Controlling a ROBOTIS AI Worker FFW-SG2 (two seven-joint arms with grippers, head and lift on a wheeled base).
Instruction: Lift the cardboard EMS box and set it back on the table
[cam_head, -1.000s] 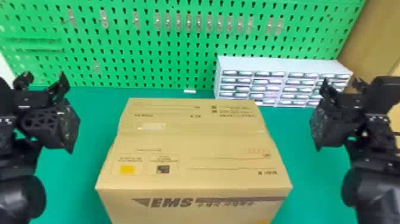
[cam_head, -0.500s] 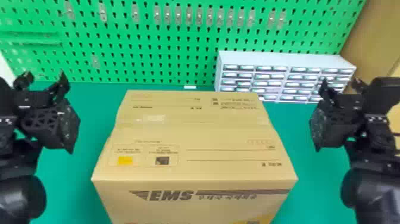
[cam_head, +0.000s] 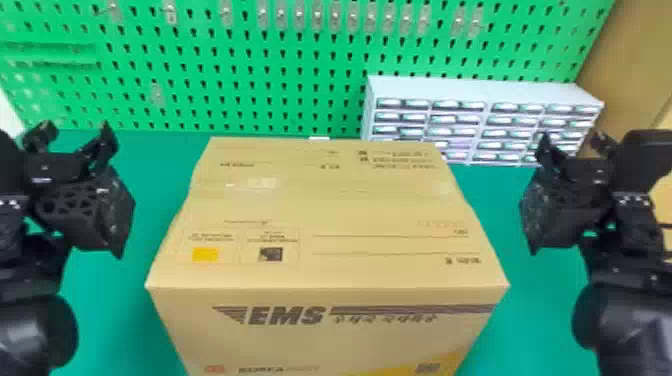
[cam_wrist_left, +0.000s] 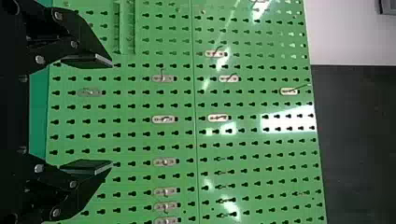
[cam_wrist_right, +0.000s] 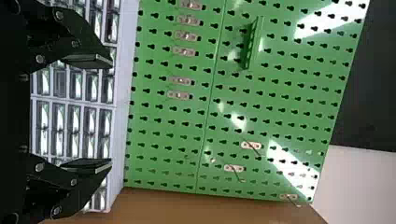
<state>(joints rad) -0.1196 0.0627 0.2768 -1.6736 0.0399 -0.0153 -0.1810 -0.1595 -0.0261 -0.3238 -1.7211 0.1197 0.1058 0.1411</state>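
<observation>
a band of open green table (cam_head: 155, 170) separates the left gripper (cam_head: 76, 131) from the cardboard box (cam_head: 325, 210), with another lane between box and right gripper (cam_head: 571, 137). the box bars the straight way across from one gripper to the other. beyond it, a pegboard (cam_head: 300, 90) walls off the back, a drawer cabinet (cam_head: 420, 87) crowding the far right.

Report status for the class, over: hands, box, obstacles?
Left hand, right hand open. EMS box between, untouched. Drawer cabinet behind, likely no obstacle.
</observation>
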